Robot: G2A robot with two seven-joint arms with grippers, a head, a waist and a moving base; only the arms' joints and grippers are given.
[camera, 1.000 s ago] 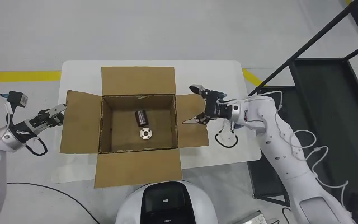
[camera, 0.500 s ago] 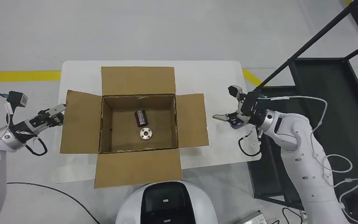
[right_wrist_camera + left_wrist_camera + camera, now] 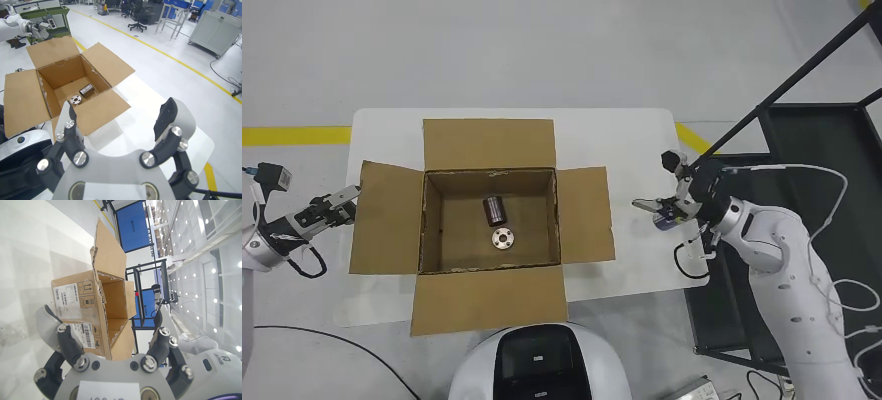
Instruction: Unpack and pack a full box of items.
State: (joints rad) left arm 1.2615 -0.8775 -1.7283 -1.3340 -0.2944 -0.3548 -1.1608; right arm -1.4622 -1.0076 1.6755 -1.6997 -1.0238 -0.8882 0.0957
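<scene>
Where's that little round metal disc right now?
In the top view the disc lies on the floor of the cardboard box, beside the dark cylinder.

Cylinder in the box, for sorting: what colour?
Dark shiny grey cylinder, clearest in right wrist view.

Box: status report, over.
Left gripper open, empty, beside left flap. Right gripper open, empty, over table right of box. Box open, metal cylinder and flanged disc inside. Nothing blocking.

Bright overhead light, wide-angle warping
</scene>
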